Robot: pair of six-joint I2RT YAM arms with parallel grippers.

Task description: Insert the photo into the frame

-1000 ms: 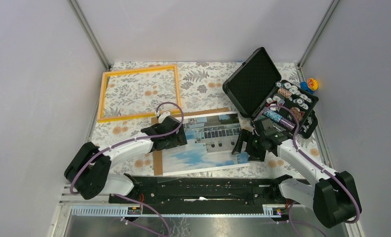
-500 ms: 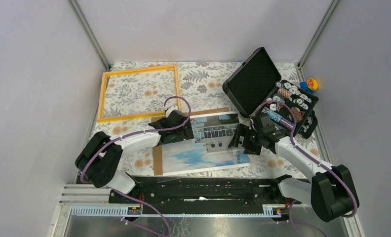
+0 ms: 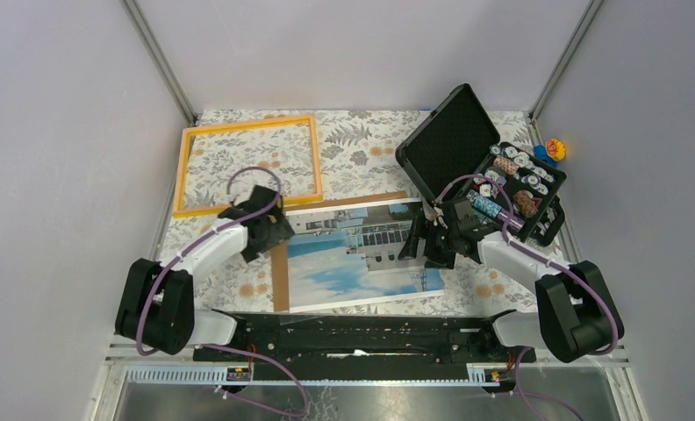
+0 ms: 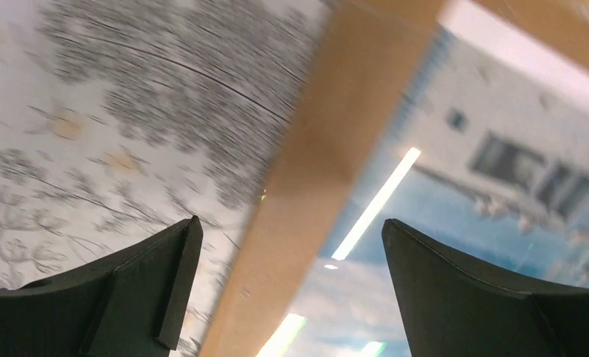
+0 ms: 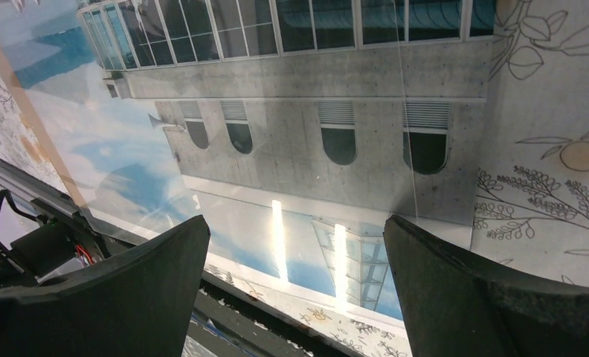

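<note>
Both ends of the photo point(image 3: 361, 259) we flank: left pincer point(image 3: 276, 233), wide and empty, at its left, right pincer point(image 3: 417, 242) likewise at its right; frame point(image 3: 182, 174) lies beyond its far-left corner.

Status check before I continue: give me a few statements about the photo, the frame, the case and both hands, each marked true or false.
1. The white-bordered paper photo of a building lies inside the thin orange-yellow rectangular frame. False: it lies outside the frame, on the plain brown backing board.
2. The left hand and the right hand are both open and hold nothing. True.
3. The black hard case is closed. False: its lid stands open.
4. The left hand is over the photo's left edge, where the brown board shows beside it. True.
</note>
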